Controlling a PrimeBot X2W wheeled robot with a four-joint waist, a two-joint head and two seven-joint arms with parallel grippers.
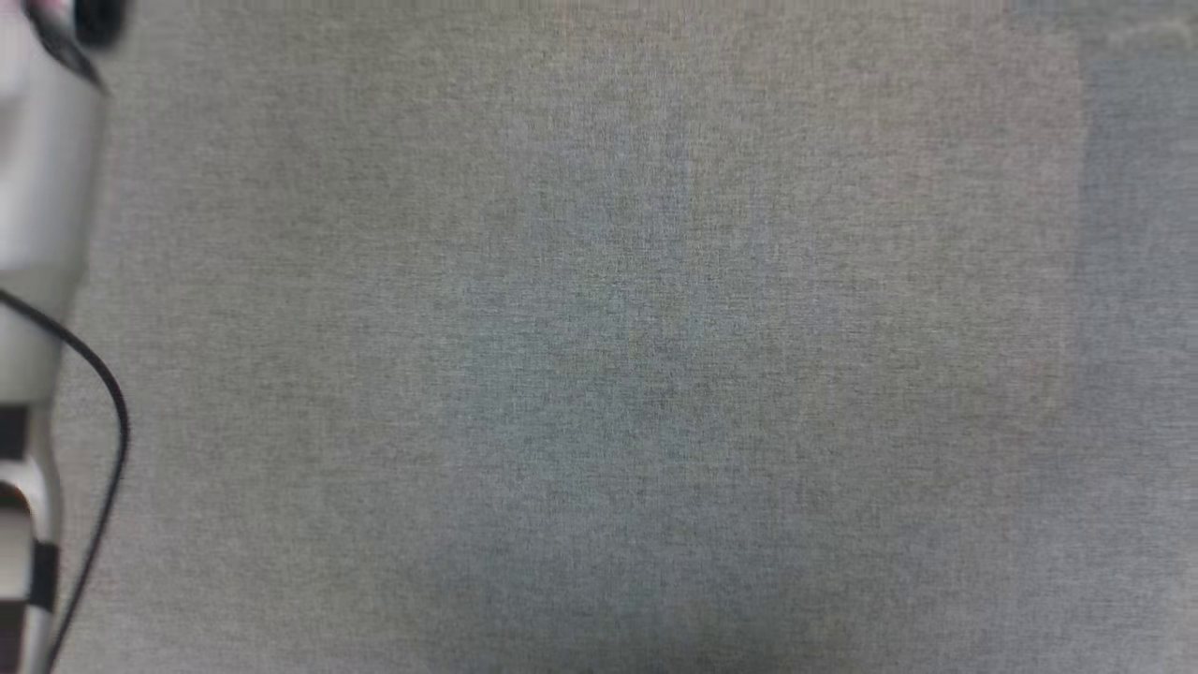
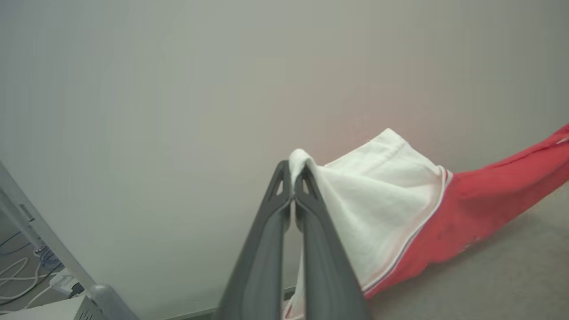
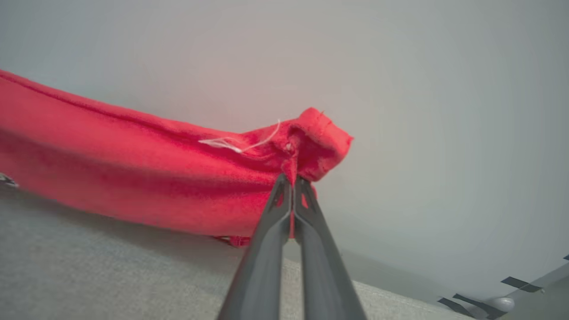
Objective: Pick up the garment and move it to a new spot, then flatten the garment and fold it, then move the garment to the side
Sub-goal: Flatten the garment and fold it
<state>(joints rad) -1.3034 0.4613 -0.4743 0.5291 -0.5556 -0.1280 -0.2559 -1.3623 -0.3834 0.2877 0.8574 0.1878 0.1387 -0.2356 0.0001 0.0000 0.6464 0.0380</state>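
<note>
Red garment (image 2: 484, 200) is held raised and stretched between both tools, sagging close over the grey tabletop (image 3: 89, 275); its white sleeve (image 2: 373, 195) edge is pinched by the left tool (image 2: 292, 171), a red hem corner is pinched by the right tool (image 3: 292, 180)

— How many garments?
— One garment (image 2: 466, 209).
— Grippers?
— Two: left gripper (image 2: 293, 178), right gripper (image 3: 292, 182), with two fingers (image 2: 262, 249) each. Also one pale forearm (image 1: 42, 187) and one black cable (image 1: 112, 402).
</note>
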